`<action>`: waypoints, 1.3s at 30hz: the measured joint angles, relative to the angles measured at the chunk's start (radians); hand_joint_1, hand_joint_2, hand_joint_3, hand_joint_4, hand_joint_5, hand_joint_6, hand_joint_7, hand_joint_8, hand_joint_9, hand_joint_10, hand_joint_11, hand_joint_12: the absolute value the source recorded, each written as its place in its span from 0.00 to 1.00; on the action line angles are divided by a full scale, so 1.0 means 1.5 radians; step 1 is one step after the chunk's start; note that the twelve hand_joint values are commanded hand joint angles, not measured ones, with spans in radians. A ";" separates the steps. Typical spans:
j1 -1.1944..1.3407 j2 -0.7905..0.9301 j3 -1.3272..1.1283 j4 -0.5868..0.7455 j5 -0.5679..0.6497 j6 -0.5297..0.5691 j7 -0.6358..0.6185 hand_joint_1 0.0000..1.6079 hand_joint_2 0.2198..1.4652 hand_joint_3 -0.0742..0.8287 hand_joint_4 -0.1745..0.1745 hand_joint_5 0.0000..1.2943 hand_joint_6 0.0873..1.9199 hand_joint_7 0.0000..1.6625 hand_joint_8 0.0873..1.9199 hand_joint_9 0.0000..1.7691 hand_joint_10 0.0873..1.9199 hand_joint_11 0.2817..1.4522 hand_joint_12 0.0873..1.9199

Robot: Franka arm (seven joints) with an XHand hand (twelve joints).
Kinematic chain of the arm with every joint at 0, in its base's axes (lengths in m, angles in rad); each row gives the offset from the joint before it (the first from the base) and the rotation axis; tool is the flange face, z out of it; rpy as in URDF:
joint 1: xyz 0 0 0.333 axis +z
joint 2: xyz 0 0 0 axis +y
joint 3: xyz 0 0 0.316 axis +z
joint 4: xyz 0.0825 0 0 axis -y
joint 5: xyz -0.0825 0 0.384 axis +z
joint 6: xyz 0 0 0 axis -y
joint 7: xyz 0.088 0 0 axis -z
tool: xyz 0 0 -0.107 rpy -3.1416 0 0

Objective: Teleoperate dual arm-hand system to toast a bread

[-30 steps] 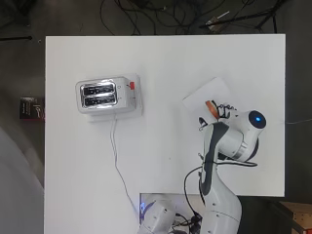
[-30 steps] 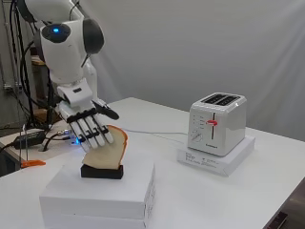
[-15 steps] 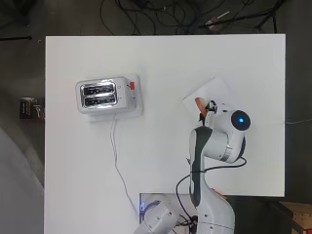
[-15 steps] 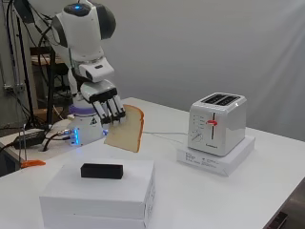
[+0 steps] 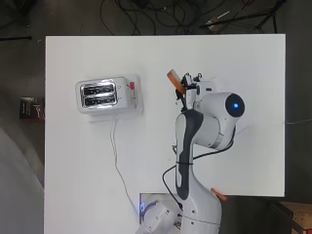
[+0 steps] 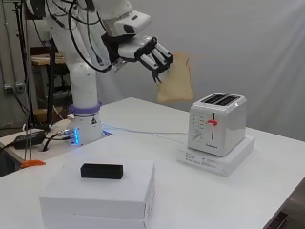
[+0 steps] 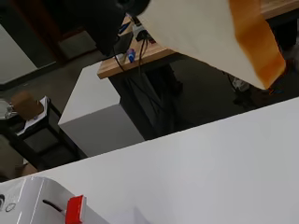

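Observation:
A slice of bread [image 6: 176, 78] with a brown crust hangs upright in the air, pinched by the black and white hand [image 6: 151, 55]. In the overhead view the bread [image 5: 175, 81] shows edge-on, right of the toaster, with the hand [image 5: 189, 90] just behind it. The white two-slot toaster [image 5: 104, 94] with its red lever [image 5: 131, 86] stands on a white base at the table's left; from the side the toaster [image 6: 217, 124] sits below and right of the slice. The wrist view shows the bread [image 7: 219, 32] close up and the toaster's red lever [image 7: 75, 208].
A white box [image 6: 102, 193] carrying a small black block [image 6: 102, 171] stands at the near side of the table. The toaster's white cord [image 5: 117, 161] runs back toward the arm's base. An orange object [image 5: 218, 195] lies at the table's edge near the base.
The hand has lifted the bread off the black block on the white box, carried it higher and moved it left across the table toward the toaster.

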 joint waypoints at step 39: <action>0.804 -0.254 -0.288 0.077 -0.347 0.003 0.009 0.52 0.86 0.08 0.99 0.50 0.75 0.78 0.00 0.82 0.00 0.37 0.24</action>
